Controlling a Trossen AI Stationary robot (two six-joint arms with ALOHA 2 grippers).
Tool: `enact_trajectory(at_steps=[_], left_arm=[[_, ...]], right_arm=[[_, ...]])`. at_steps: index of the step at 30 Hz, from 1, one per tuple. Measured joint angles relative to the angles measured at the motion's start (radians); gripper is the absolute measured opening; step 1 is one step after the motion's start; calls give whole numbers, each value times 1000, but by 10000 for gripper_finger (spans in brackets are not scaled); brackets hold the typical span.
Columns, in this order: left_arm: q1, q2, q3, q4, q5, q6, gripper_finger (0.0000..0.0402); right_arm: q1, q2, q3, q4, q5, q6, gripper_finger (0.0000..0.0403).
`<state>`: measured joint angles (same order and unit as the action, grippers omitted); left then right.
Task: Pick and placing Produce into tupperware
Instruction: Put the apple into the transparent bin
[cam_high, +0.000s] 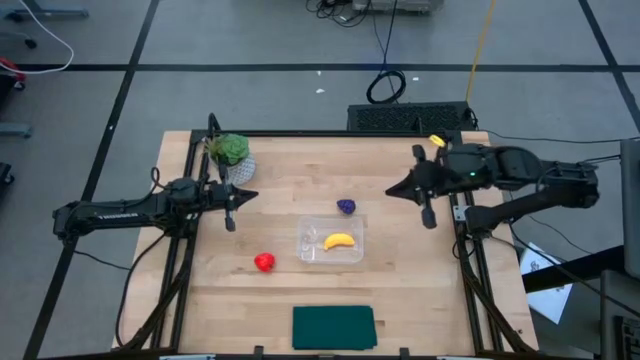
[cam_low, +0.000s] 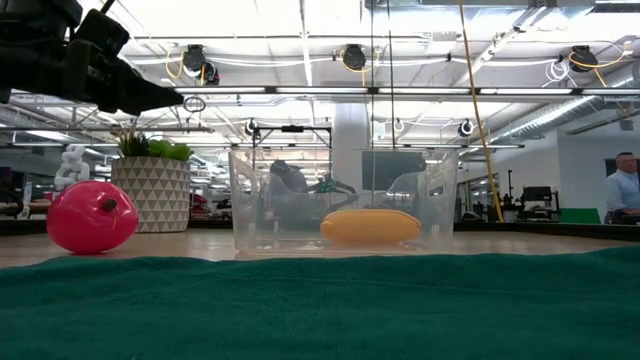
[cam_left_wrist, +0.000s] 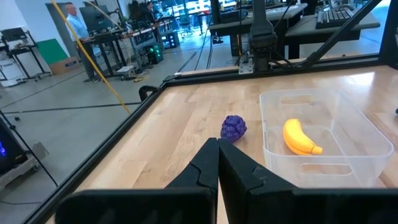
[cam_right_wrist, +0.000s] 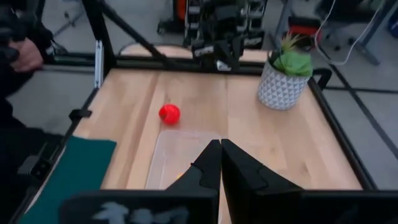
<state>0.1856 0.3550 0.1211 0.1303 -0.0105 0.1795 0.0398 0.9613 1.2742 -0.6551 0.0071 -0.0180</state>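
The clear tupperware (cam_high: 331, 241) sits mid-table with the yellow banana (cam_high: 340, 241) lying inside it; both show in the left wrist view, tupperware (cam_left_wrist: 323, 134) and banana (cam_left_wrist: 300, 137). The dark purple piece (cam_high: 346, 206) rests on the wood just beyond the tupperware's far side. The round red fruit (cam_high: 264, 262) lies on the table left of the tupperware. My left gripper (cam_high: 248, 195) hovers shut over the table's left part. My right gripper (cam_high: 392, 192) hovers shut over the right part, above the table.
A green plant in a white patterned pot (cam_high: 231, 152) stands at the far left corner. A dark green flat rectangle (cam_high: 333, 327) lies at the near edge. People stand in the room beyond the table. Bare wood lies between the tupperware and both arms.
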Motion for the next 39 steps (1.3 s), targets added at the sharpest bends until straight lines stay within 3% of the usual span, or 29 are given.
enact_trajectory(at_steps=[7, 18, 37, 39], left_arm=[[0, 0, 0, 0, 0, 0, 6], [0, 0, 0, 0, -1, 0, 5], [0, 0, 0, -6, -1, 5, 6], [0, 0, 0, -6, -4, 7, 5]], right_arm=[[-6, -162, -174, 127, -13, 6, 4], [-41, -292, -394, 413, -194, 58, 4], [-158, -367, -627, 684, -184, 32, 4], [-159, -387, -659, 726, -144, 31, 4]])
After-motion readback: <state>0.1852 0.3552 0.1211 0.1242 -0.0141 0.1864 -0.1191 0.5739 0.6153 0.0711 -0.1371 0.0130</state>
